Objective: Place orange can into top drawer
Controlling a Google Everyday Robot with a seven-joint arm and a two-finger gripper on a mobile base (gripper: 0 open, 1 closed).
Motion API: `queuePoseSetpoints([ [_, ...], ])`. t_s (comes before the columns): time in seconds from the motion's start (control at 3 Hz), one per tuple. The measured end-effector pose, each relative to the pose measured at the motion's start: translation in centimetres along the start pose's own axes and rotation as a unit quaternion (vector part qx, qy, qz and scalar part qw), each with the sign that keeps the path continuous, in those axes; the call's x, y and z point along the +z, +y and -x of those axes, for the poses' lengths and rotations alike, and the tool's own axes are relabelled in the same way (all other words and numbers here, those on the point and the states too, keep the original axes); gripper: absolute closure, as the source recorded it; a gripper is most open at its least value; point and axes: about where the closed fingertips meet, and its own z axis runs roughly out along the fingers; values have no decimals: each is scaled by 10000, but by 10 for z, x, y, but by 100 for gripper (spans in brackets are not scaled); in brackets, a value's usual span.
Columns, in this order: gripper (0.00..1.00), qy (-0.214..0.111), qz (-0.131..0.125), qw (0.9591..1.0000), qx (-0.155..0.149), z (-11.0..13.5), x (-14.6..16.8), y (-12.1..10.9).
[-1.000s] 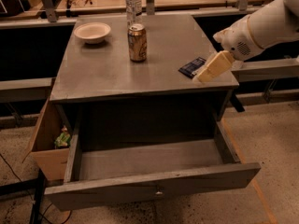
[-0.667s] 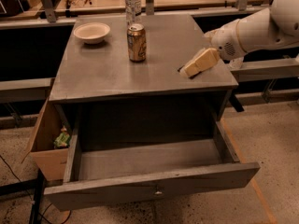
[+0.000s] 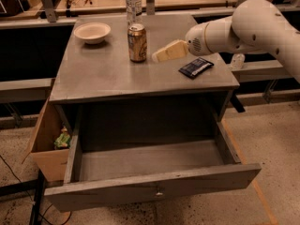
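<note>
The orange can (image 3: 137, 42) stands upright on the grey cabinet top (image 3: 103, 74), near the back centre. My gripper (image 3: 158, 56) reaches in from the right above the top, its cream tip just right of the can and apart from it. The top drawer (image 3: 150, 189) is pulled fully out below the cabinet top. It is shallow and grey, with a small round knob (image 3: 159, 191) on its front panel, and holds nothing.
A white bowl (image 3: 92, 32) sits at the back left of the top. A clear water bottle (image 3: 133, 1) stands behind the can. A dark snack packet (image 3: 196, 67) lies at the right. A tan cardboard box (image 3: 47, 142) stands left of the drawer.
My gripper has swung left across the cabinet top, from over the dark packet to just beside the can. The packet is now uncovered. The can and drawer have not moved.
</note>
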Motion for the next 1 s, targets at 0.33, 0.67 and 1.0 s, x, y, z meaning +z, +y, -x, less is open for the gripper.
queuePoseSetpoints([
  [0.33,0,-46,-22,9999,159,2,2,-1],
  [0.67,0,-431,-29,9987,270,-3,25,4],
  [1.0,0,-835,-111,9962,207,8,49,-4],
])
